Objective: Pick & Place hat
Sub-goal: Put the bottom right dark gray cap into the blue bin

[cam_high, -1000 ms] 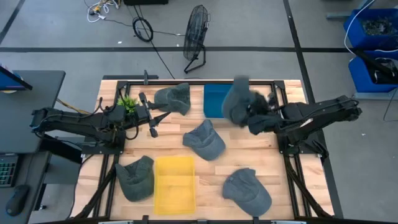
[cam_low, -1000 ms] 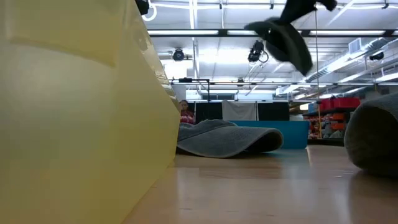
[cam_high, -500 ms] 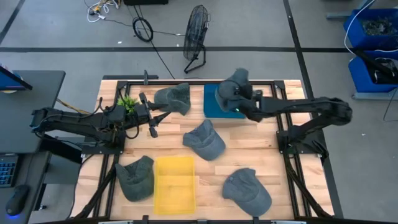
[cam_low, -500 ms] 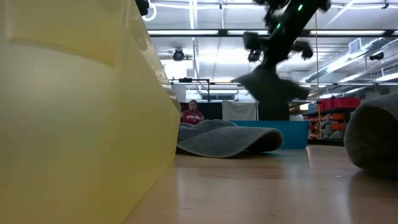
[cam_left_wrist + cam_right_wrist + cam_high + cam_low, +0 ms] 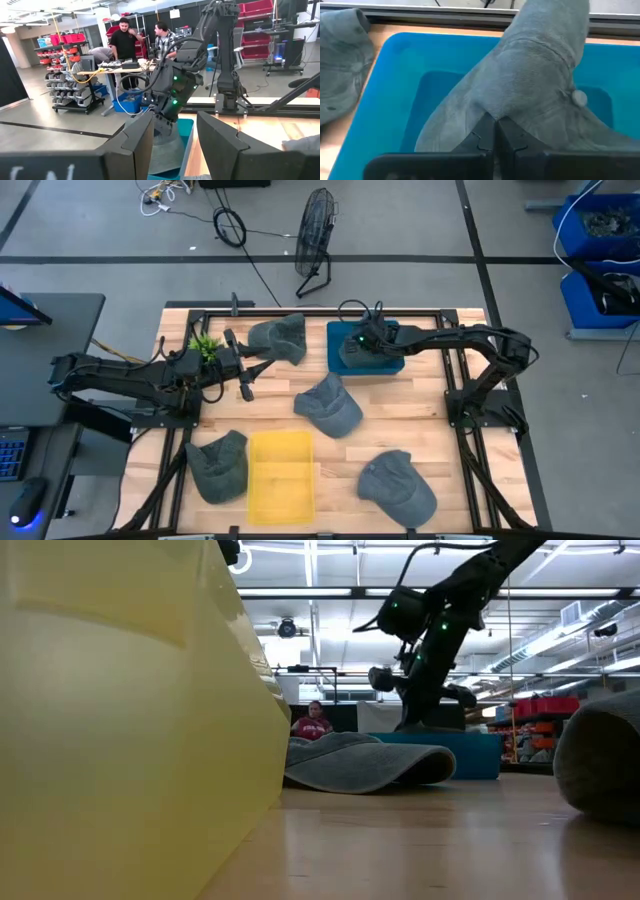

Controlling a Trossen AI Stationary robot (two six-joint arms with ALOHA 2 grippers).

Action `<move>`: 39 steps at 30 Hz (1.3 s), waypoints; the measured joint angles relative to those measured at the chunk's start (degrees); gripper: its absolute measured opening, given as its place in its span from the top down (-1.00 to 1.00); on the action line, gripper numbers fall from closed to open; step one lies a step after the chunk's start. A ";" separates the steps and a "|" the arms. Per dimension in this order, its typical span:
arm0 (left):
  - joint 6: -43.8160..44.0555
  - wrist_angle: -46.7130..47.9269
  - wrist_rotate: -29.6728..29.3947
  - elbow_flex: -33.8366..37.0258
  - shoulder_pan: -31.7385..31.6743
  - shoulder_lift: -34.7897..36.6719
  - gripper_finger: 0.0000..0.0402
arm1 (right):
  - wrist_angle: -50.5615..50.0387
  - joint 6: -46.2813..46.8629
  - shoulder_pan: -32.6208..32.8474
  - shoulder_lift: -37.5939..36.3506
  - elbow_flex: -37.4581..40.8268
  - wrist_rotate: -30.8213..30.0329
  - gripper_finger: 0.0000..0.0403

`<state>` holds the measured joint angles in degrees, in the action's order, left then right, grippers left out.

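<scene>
A grey hat (image 5: 535, 75) lies inside the blue bin (image 5: 336, 340) at the table's far middle. My right gripper (image 5: 495, 134) reaches down into that bin and is shut on the hat. In the low view it (image 5: 420, 712) stands over the bin (image 5: 470, 755). My left gripper (image 5: 245, 380) waits open over the table's left part, level with the bin, its fingers apart in its wrist view (image 5: 175, 145). That view also shows the hat (image 5: 165, 145) in the bin under the right arm. My right gripper pinches a raised fold of the hat's crown cloth (image 5: 492, 116) between its two shut fingers, coming from above and slanting down into the bin. The hat rests on the bin's floor with its top button (image 5: 578, 97) facing up, its cloth slack.
Several more grey hats lie on the table: one left of the blue bin (image 5: 278, 337), one in the middle (image 5: 328, 404), one near left (image 5: 217, 464), one near right (image 5: 398, 483). A yellow bin (image 5: 281, 475) sits at the near edge. People stand beyond the table (image 5: 125, 37).
My right arm carried the hat, hanging from its gripper, from high over the table's right part toward the left and far edge. It then lowered the hat into the blue bin. The hat went from hanging clear in the air to lying on the bin's floor.
</scene>
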<state>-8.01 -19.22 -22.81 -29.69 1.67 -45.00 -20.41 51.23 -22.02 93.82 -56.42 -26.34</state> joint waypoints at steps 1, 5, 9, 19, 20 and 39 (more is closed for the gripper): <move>0.00 0.00 0.00 0.00 0.00 -0.01 0.23 | 0.58 -0.60 0.00 -0.05 0.00 0.21 0.98; 0.00 0.02 0.00 0.00 0.00 -0.01 0.23 | 3.40 -4.02 0.45 -0.11 0.00 0.45 0.97; -0.02 0.12 -0.01 0.00 0.00 -0.01 0.23 | 4.29 -8.65 0.46 -0.11 -0.02 3.28 0.88; -0.02 0.48 0.00 0.00 0.00 -0.01 0.23 | 4.32 -21.29 0.11 -1.28 -2.72 9.17 0.59; -0.02 0.50 0.00 0.00 0.00 -0.01 0.23 | 4.42 -23.91 0.03 -2.03 -3.81 10.36 0.57; -0.04 1.09 0.00 0.00 0.00 -0.01 0.23 | -16.35 -37.73 0.07 -6.82 -12.48 3.99 0.56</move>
<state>-8.05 -18.13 -22.81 -29.69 1.67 -45.01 -36.76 13.49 -21.96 87.00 -68.90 -22.35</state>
